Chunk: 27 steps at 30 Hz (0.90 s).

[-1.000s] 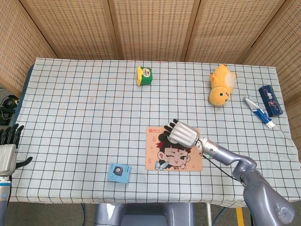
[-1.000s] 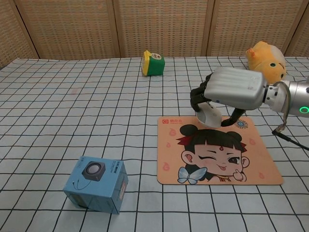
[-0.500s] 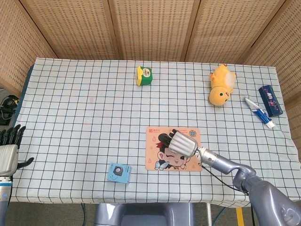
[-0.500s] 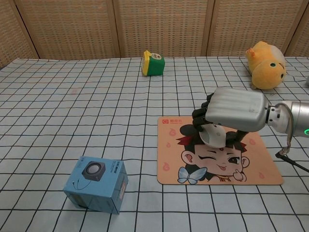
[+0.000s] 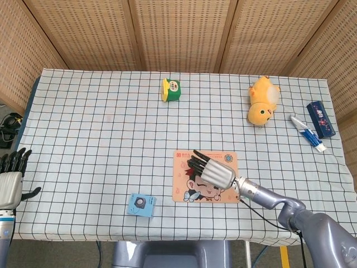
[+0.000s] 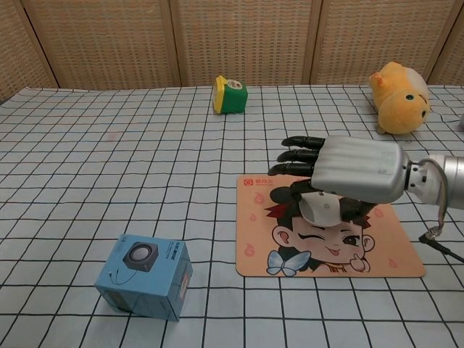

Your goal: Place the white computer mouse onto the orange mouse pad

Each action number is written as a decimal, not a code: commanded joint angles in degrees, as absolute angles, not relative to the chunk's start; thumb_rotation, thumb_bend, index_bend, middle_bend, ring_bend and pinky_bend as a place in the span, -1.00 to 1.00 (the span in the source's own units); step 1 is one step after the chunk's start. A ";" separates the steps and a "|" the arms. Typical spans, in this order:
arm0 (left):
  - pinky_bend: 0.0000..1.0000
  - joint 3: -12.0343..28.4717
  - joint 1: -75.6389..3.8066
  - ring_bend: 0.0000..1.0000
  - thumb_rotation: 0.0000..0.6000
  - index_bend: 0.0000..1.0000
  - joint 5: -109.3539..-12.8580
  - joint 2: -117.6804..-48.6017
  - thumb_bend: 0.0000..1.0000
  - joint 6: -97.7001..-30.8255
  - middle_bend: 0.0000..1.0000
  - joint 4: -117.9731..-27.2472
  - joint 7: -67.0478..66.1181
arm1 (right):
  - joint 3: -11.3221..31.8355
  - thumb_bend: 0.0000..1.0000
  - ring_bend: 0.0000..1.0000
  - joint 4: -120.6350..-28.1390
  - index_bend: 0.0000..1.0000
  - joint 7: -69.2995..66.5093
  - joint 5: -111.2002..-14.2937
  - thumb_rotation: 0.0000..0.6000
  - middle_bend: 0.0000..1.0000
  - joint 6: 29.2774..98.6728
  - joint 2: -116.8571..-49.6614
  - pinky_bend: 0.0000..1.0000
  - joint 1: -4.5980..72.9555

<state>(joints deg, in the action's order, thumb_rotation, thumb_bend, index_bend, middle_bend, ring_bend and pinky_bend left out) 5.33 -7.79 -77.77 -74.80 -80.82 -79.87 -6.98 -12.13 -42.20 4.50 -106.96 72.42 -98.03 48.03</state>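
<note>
Opening: right robot hand (image 6: 353,176) now spreads fingers flat above white mouse (image 6: 323,211), released onto orange mouse pad (image 6: 391,250) centre. Placement looks done; withdrawal next. Left robot hand (image 5: 10,180) idle, open.

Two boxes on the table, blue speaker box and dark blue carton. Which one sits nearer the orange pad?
The light blue speaker box, at the front edge, left of the orange cartoon mouse pad. The dark blue carton lies far off at the table's right edge, beyond the yellow plush.

The right hand (image 6: 348,177) hovers palm-down, fingers stretched flat; the left hand (image 5: 9,184), seemingly open, rests at frame edge.
</note>
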 commanded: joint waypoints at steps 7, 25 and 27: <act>-1.00 5.46 -7.46 -1.00 1.00 -1.00 -78.39 -74.03 -1.00 -81.78 -1.00 -80.63 -5.61 | -10.27 -0.66 -0.98 -49.68 -0.41 13.42 -105.64 1.00 -0.87 70.60 -94.59 -0.99 46.75; -1.00 4.39 -6.44 -1.00 1.00 -1.00 -81.51 -73.06 -1.00 -84.51 -1.00 -82.60 -4.58 | 0.83 -0.67 -1.00 -69.97 -0.54 13.55 -83.72 1.00 -0.95 82.12 -80.26 -1.00 26.53; -1.00 4.26 -6.31 -1.00 1.00 -1.00 -81.88 -73.08 -1.00 -84.89 -1.00 -82.67 -4.61 | 1.06 -0.67 -1.00 -71.27 -0.60 11.06 -82.66 1.00 -0.98 82.84 -79.70 -1.00 24.79</act>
<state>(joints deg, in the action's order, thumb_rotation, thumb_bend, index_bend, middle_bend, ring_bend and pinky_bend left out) 4.33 -6.37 -81.81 -73.07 -84.81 -82.62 -4.57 -0.03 -68.72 14.92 -85.41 80.91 -81.30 28.07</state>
